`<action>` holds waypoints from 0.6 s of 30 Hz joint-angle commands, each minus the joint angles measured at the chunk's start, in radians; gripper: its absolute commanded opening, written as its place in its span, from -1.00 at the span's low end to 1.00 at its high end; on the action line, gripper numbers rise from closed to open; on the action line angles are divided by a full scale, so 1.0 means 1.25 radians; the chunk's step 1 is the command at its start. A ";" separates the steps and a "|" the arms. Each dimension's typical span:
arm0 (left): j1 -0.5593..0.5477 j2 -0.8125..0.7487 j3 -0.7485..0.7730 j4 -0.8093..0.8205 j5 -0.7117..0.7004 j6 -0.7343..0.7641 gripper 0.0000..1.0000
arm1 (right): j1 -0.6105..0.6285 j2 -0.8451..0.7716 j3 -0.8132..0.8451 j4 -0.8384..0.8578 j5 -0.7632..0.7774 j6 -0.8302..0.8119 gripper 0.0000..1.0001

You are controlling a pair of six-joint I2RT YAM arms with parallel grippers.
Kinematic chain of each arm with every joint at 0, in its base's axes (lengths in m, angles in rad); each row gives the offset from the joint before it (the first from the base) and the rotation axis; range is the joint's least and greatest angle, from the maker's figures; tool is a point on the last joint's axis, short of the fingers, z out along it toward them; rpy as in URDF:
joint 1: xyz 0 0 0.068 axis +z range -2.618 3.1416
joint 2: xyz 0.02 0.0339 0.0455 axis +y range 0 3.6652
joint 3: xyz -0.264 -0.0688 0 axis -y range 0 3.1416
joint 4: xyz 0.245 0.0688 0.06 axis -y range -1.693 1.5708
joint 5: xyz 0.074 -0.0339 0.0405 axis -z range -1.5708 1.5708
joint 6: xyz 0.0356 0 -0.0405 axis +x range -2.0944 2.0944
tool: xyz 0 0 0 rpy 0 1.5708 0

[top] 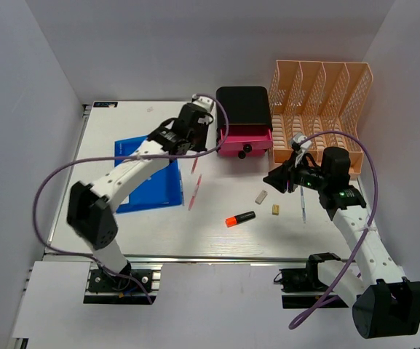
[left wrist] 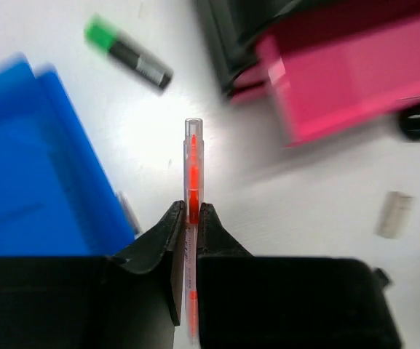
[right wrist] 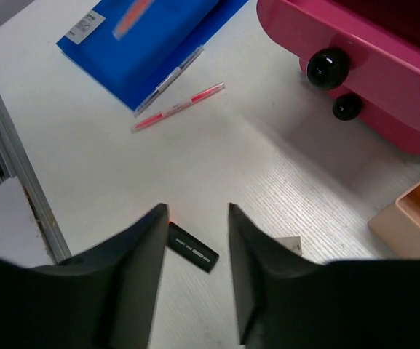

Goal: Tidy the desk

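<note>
Left pincer (left wrist: 188, 218) is clamped tight on a clear red-ink pen (left wrist: 193, 156), with the barrel poking out past the tips. The white surface (left wrist: 297, 196) sits right under it, just off the left side of the pink box (left wrist: 355, 80). That wrist view is blurry, so I can't tell if the pen touches the surface. The blue folder (left wrist: 35, 167) lies further out from the box on that same side. The right pincer (right wrist: 195, 218) has its jaws apart and is holding nothing. It hangs over the surface in front of the pink box, and a black-bodied marker (right wrist: 193, 249) lies flat on the surface ahead of and below the gap.
</note>
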 commanded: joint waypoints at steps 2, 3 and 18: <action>-0.022 -0.137 0.032 0.108 0.097 0.160 -1.00 | -0.005 -0.012 -0.004 0.012 -0.037 -0.019 -0.49; -0.029 -0.131 0.041 0.137 0.122 0.180 -1.00 | -0.005 -0.014 -0.005 0.012 -0.038 -0.023 -0.66; -0.106 0.101 0.217 0.363 0.293 0.587 -1.00 | -0.035 -0.076 -0.026 0.044 0.020 -0.037 -1.00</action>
